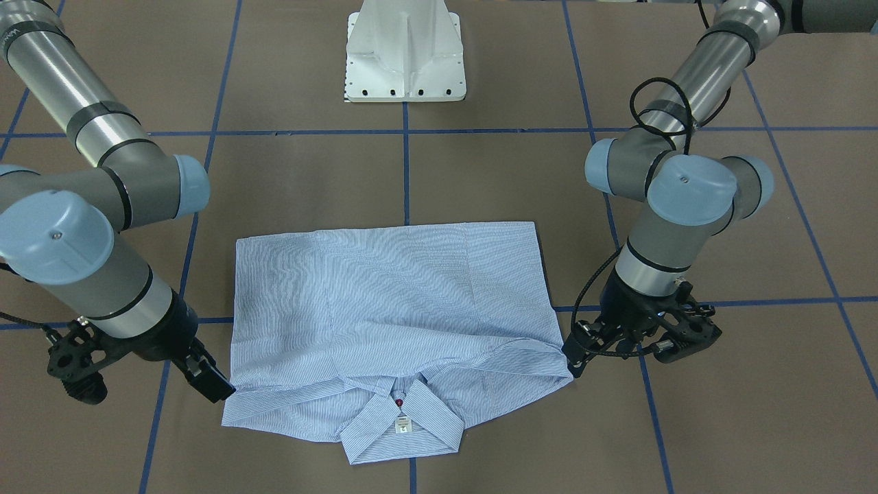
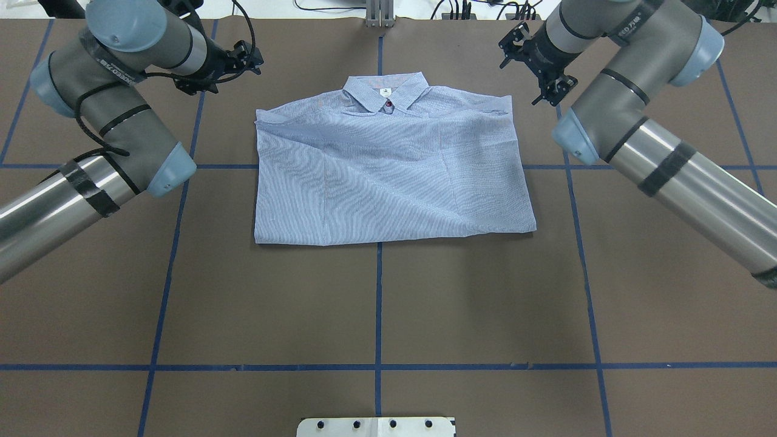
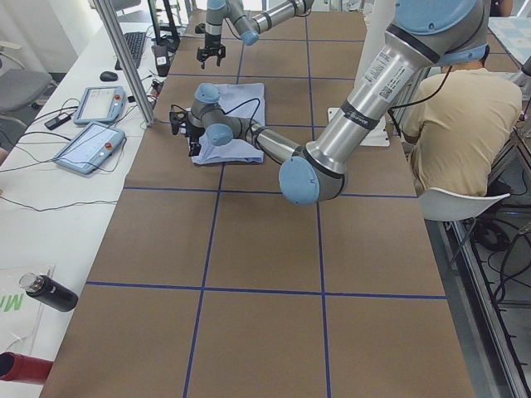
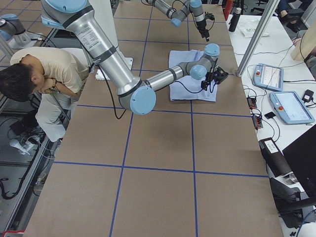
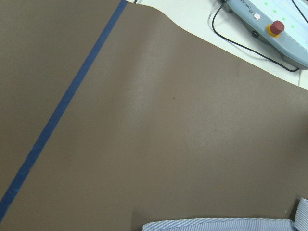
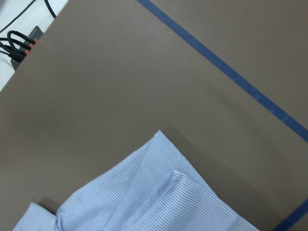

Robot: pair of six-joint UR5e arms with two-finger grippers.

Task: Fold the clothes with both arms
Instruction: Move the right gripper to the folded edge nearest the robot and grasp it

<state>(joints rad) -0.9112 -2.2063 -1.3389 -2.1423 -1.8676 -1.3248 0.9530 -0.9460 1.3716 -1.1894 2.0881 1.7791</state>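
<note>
The striped light blue shirt lies folded flat on the brown table, with its collar and white neck tag on the side away from the robot's base. My left gripper hovers above the shirt's shoulder corner, its tips clear of the cloth. At the opposite shoulder corner my right gripper stands just off the cloth. Both look open with nothing held. The left wrist view catches only a strip of shirt. In the right wrist view a flat shirt corner shows; no fingers show in either.
The white pedestal base stands behind the shirt. Two teach pendants and cables lie on the white bench past the table's far edge. A seated person is beside the robot. A dark bottle stands near the table's end.
</note>
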